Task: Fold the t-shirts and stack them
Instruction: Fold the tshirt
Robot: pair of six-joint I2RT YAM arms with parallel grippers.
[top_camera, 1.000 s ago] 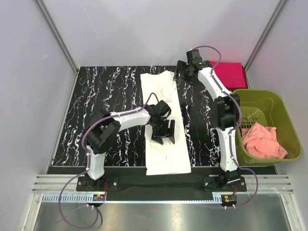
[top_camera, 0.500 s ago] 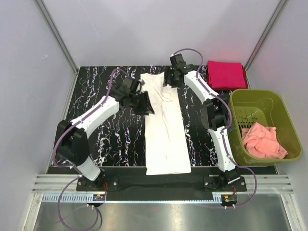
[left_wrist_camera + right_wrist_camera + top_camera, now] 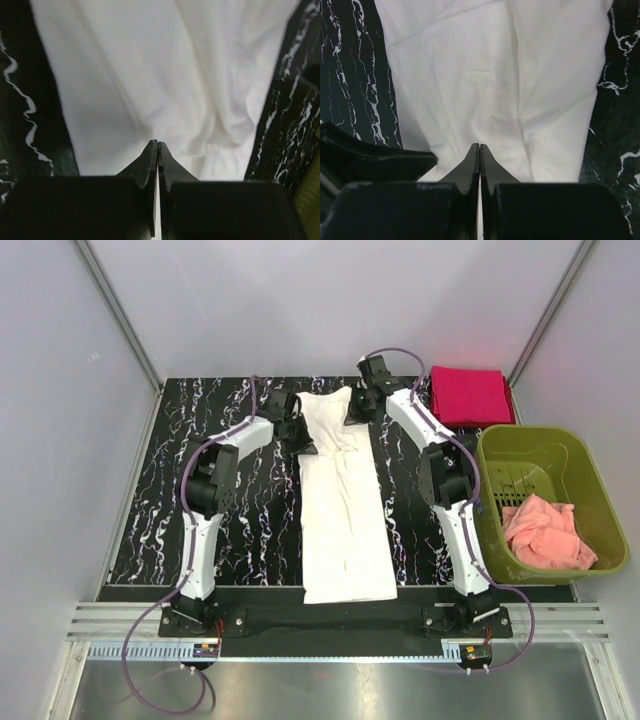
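The cream-white t-shirt (image 3: 343,510) lies folded into a long narrow strip down the middle of the black marbled table (image 3: 240,510). Both grippers are at its far end. My left gripper (image 3: 301,436) is at the strip's left edge and my right gripper (image 3: 356,408) at its far right corner. In each wrist view the jaws are pressed together on the white cloth (image 3: 165,75) (image 3: 490,75), the left gripper (image 3: 158,143) and right gripper (image 3: 480,145) both shut, with white showing in the slit between the fingers. The magenta-red t-shirt (image 3: 470,395) lies folded at the far right corner.
An olive-green basket (image 3: 590,475) stands off the table's right side with a pink cloth (image 3: 545,530) inside it. White walls with metal rails enclose the table. A metal rail runs along the near edge by the arm bases.
Both arms swung to the far end of the white strip, the left one from its middle. Both grippers went from open to shut there.
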